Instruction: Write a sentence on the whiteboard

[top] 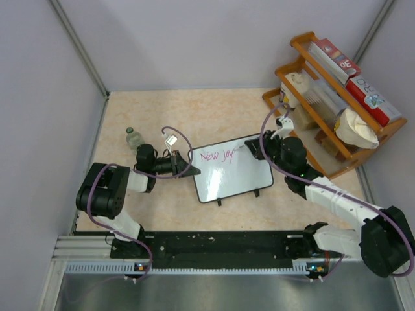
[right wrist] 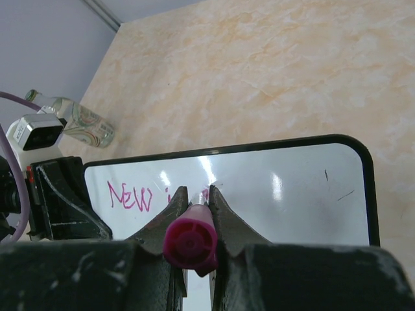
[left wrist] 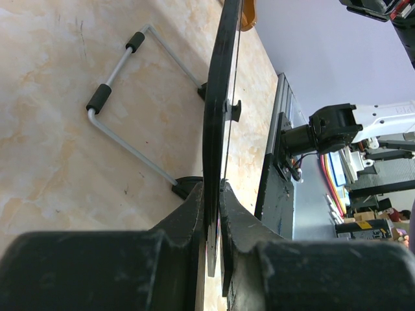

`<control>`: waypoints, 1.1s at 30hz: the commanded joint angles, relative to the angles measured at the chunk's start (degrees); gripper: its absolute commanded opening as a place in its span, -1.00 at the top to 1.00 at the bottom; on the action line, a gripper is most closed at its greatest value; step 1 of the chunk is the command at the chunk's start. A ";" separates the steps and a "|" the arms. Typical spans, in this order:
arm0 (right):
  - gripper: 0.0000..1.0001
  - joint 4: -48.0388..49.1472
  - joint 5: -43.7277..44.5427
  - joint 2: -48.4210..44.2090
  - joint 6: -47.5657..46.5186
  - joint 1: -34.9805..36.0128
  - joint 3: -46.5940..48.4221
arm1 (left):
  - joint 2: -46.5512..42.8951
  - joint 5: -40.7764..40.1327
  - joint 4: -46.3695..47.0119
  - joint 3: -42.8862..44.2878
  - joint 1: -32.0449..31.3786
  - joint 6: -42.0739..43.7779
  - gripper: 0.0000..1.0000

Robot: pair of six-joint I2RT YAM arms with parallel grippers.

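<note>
While the top view shows the whole table [top: 194,110], only the left wrist view shows the back of the whiteboard [top: 233,172]. From there the board is a thin black line seen from its side. Behind it is a bent gray wire stand [left wrist: 123,84] with two soft black sleeves on it. The board sits in the middle of the table, between the two arms. It is white and shiny, with a thin black frame, round corners and two small black feet on its near side.

The left gripper [left wrist: 213,194] is squeezed tight on the left edge of the board. Its black fingers are rough and dull. The right gripper [right wrist: 198,194] is squeezed tight on a pink marker [right wrist: 190,241]. Only the right wrist view shows the round pink back end of the marker. The tip points at the board, but the fingers hide it, so I cannot tell if it touches.

The sentence [top: 217,156] is on the far left part of the board, in thin pink letters. From the top it reads "New joy". In the right wrist view only "New" is plain.

The table is smooth, tan and white like stone. A clear glass bottle [top: 134,137] stands at the far left. A brown wooden shelf [top: 311,113] holding boxes stands at the far right.
</note>
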 commanded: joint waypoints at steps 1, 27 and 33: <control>1.00 -0.08 -0.83 0.22 -1.06 -0.47 -0.73 | 0.47 -0.50 1.30 -0.62 0.07 0.24 1.00; 1.00 -0.96 -0.83 -2.95 -1.76 -0.64 -3.63 | 0.47 -0.50 1.47 -0.71 0.07 0.24 1.00; 1.00 1.50 -2.50 -1.28 -0.01 -0.64 -3.19 | 0.55 -0.50 1.47 -0.71 0.16 0.24 1.00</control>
